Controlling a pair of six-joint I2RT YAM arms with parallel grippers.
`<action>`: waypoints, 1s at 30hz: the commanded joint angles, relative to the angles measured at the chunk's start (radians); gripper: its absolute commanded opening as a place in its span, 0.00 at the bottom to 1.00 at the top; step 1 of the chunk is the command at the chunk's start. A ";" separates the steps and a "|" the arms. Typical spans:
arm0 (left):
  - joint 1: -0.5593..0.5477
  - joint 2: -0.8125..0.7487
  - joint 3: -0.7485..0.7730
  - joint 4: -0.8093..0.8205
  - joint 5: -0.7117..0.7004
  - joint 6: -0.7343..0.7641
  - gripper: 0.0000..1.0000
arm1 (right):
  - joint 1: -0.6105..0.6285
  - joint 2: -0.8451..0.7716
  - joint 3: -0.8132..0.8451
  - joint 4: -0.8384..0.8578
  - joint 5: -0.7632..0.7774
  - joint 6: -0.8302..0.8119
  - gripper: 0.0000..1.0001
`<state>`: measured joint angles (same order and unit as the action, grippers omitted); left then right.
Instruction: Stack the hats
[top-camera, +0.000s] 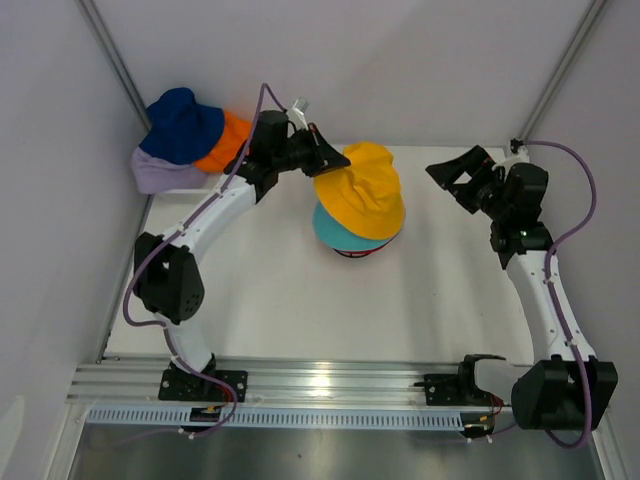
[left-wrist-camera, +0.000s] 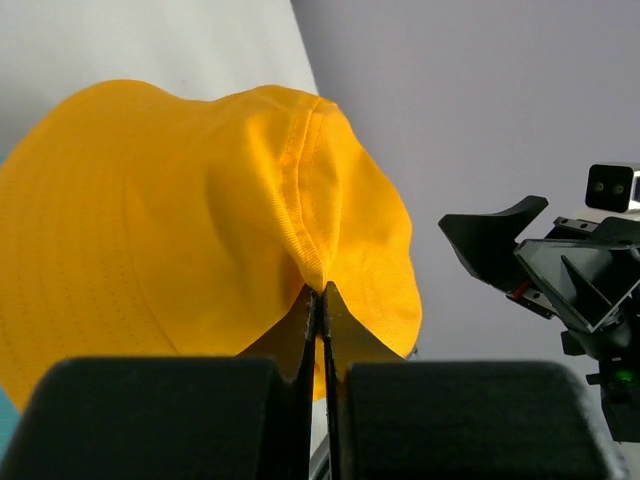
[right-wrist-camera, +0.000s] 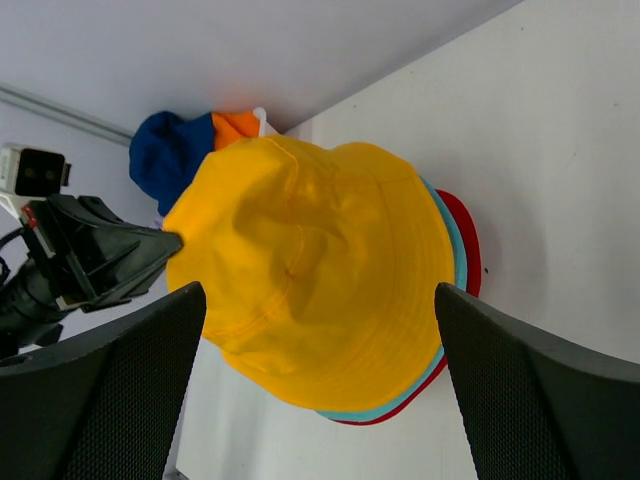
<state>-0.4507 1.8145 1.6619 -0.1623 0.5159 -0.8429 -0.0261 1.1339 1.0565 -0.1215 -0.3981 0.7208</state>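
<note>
My left gripper (top-camera: 328, 157) is shut on the brim of the yellow hat (top-camera: 361, 190), which sits over the teal hat (top-camera: 335, 232) and the red hat (top-camera: 352, 253) at the table's middle. In the left wrist view the yellow hat (left-wrist-camera: 180, 220) is pinched between the shut fingers (left-wrist-camera: 322, 310). My right gripper (top-camera: 452, 172) is open and empty, right of the stack. In the right wrist view it faces the yellow hat (right-wrist-camera: 310, 270), with teal (right-wrist-camera: 455, 260) and red (right-wrist-camera: 468, 250) brims under it. The navy hat (top-camera: 180, 125), orange hat (top-camera: 228, 140) and lavender hat (top-camera: 160, 175) lie piled at the back left corner.
Grey walls close in the white table (top-camera: 300, 300) on the left and back. A metal rail (top-camera: 320, 380) runs along the near edge with both arm bases on it.
</note>
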 joint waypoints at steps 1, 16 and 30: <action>0.033 -0.101 -0.043 0.014 -0.045 0.053 0.01 | 0.061 0.030 0.000 0.109 -0.033 -0.044 0.99; 0.081 -0.167 -0.228 0.102 -0.019 0.042 0.01 | 0.138 0.153 -0.010 0.141 0.015 -0.050 0.99; 0.083 -0.211 -0.352 0.095 -0.048 0.129 0.15 | 0.146 0.277 -0.027 0.194 0.007 -0.044 1.00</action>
<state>-0.3744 1.6733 1.3247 -0.0704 0.4877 -0.7776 0.1143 1.3907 1.0248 0.0120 -0.4007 0.6971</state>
